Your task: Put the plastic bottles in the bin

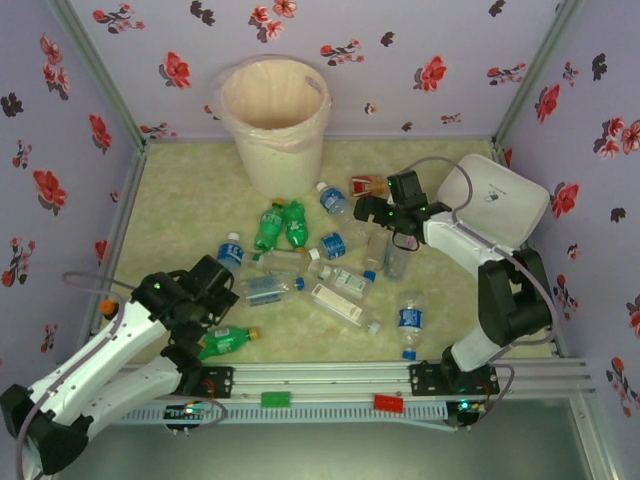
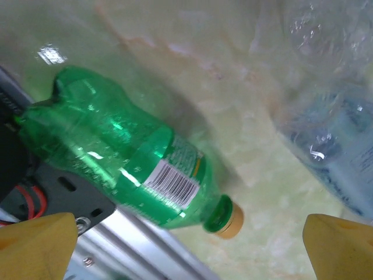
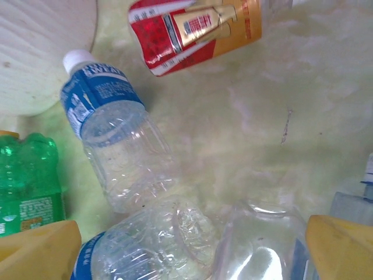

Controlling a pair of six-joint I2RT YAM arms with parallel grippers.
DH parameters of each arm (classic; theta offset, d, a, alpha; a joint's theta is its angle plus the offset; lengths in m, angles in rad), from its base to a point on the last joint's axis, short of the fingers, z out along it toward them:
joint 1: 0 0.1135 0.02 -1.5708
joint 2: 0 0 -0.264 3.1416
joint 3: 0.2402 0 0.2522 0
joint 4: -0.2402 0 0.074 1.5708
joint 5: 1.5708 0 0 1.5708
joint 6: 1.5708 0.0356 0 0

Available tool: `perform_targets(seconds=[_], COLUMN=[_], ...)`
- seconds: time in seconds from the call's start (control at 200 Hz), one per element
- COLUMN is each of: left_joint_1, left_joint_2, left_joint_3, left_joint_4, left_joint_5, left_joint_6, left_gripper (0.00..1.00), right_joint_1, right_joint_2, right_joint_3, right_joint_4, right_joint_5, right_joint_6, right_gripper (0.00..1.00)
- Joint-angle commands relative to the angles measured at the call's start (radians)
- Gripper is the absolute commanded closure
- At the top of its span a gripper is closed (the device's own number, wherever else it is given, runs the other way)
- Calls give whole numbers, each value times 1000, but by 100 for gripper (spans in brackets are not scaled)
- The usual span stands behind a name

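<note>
The bin (image 1: 275,110) stands at the back of the table, its pinkish bag folded over the rim. Several plastic bottles (image 1: 335,280) lie scattered in front of it. A green bottle (image 2: 122,166) with an orange cap lies against the front rail, and my left gripper (image 2: 189,251) hovers open just above it (image 1: 213,290). My right gripper (image 3: 191,251) is open over two clear bottles (image 3: 169,245), close to the orange-red bottle (image 3: 195,32) and a blue-labelled clear bottle (image 3: 113,146). From above, the right gripper (image 1: 372,210) sits right of the bin.
A flat white box (image 1: 495,200) lies at the back right behind the right arm. The metal rail (image 1: 330,380) runs along the near edge. Flowered walls close in the table on three sides. The bin's base (image 3: 41,52) fills the right wrist view's upper left.
</note>
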Motion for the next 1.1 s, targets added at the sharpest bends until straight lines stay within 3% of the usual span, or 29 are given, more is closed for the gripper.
perform_targets(seconds=[0.0, 0.24, 0.57, 0.78, 0.99, 1.095], left_joint_1=[-21, -52, -56, -47, 4, 31], left_joint_2=[-8, -26, 54, 53, 60, 61], left_joint_3=[-50, -166, -258, -340, -398, -406], left_joint_4=[-8, 82, 172, 259, 379, 391], left_joint_5=[-6, 4, 7, -50, -75, -72], left_joint_6=[-148, -305, -331, -364, -307, -282], left_gripper=[0, 0, 0, 0, 9, 22], right_joint_1=[5, 6, 6, 4, 5, 6], right_joint_2=[-63, -139, -187, -195, -211, -213], right_joint_3=[14, -18, -35, -50, -61, -62], right_joint_4=[-27, -22, -45, -52, -59, -57], right_joint_5=[40, 66, 96, 105, 114, 104], right_joint_6=[-16, -5, -7, -5, -3, 2], right_gripper=[1, 0, 0, 1, 0, 0])
